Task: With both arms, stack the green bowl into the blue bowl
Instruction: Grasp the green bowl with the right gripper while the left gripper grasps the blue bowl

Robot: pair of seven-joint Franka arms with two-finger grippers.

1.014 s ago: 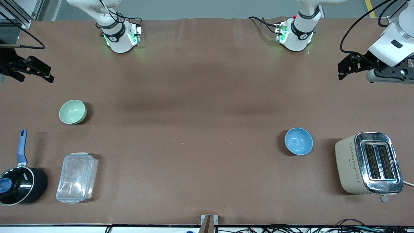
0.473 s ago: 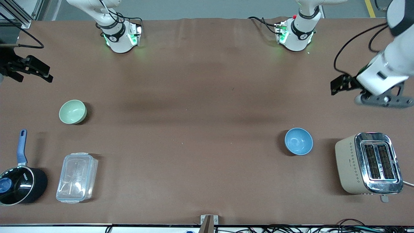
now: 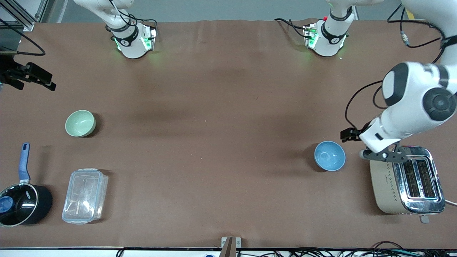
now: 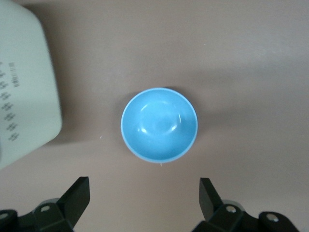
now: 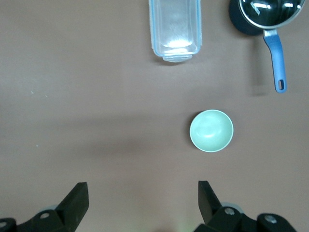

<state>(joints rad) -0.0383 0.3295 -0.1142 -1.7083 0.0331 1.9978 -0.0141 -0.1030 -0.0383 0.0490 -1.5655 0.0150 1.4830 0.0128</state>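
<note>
Left arm has swung down toward the blue bowl; nothing gripped yet.

My left gripper (image 4: 144,203) has dropped from the table's edge to hang, fingers spread, above the blue bowl just beside the toaster, so I judge that pickup comes first. My right gripper (image 5: 142,203) waits spread wide, well apart from the green bowl (image 3: 80,123). Food box (image 3: 85,196) and saucepan (image 3: 22,204) sit clear.

green bowl (image 3: 80,123): pale mint green, plain
blue bowl (image 3: 329,155): sky blue, plain
bench (image 3: 214,107): brown
toaster (image 3: 407,180): beige, small dark diamond pattern, chrome top
saucepan (image 3: 21,200): black, blue handle
</note>
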